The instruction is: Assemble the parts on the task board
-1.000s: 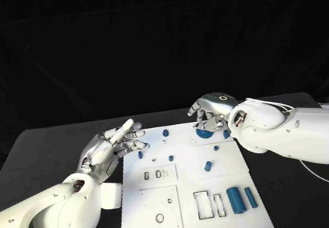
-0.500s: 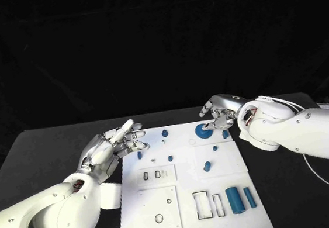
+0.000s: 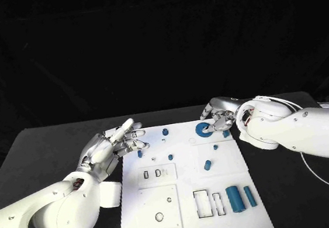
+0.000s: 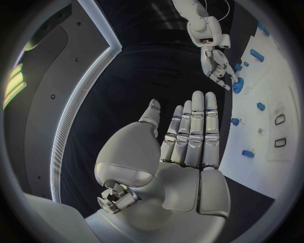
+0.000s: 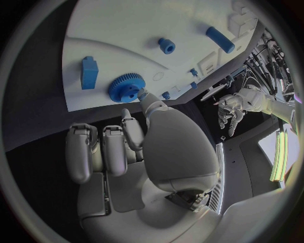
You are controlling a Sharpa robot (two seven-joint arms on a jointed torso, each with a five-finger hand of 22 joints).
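The white task board [image 3: 196, 227] lies in the middle of the black table. A blue gear [image 3: 204, 130] sits near its far edge. My right hand [image 3: 221, 117] is beside the gear, one fingertip [image 5: 144, 94] touching the gear [image 5: 125, 88] at its rim while the other fingers are curled in and hold nothing. My left hand [image 3: 114, 145] hovers over the board's far left corner, part open, fingers close together, holding nothing; the left wrist view shows that hand [image 4: 190, 136] too. Two long blue cylinders [image 3: 241, 199] lie at the near right.
Small blue parts [image 3: 207, 166] are scattered over the board's far half, one [image 3: 140, 153] just under my left hand. A blue block [image 5: 89, 72] lies close to the gear. Rectangular slots [image 3: 203, 205] and round holes [image 3: 159, 217] mark the near half. Black table surrounds the board.
My right hand has drawn back from above the gear to its right side, leaving one fingertip on its rim. The left hand has stayed put.
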